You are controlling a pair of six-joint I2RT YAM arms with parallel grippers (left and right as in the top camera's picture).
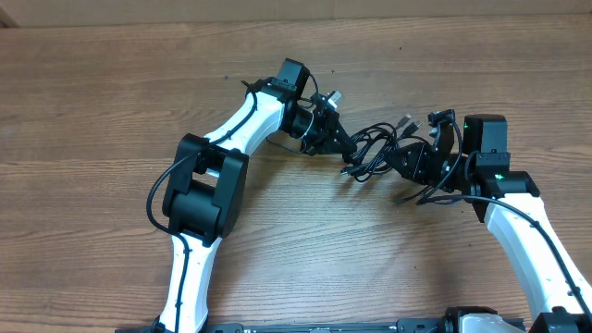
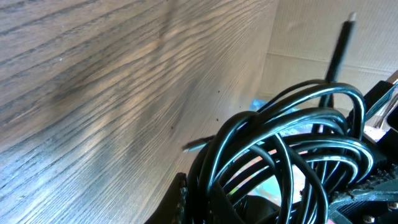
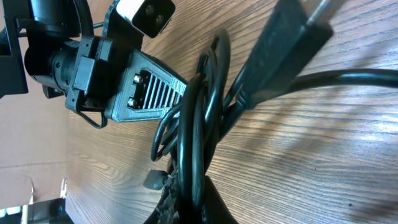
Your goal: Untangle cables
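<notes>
The cables are a bunch of thin black loops lying between my two grippers at the middle right of the table. My left gripper reaches in from the left and is shut on the left side of the bunch. In the left wrist view the loops fill the space over its dark finger. From the right, my right gripper is shut on the other side. Several strands run down between the right gripper's fingertips. A black plug sticks up past them.
A small camera sticks out beside the left wrist, and a plug lies at the bunch's upper right. Bare wooden table surrounds the arms. A cardboard wall stands behind the table.
</notes>
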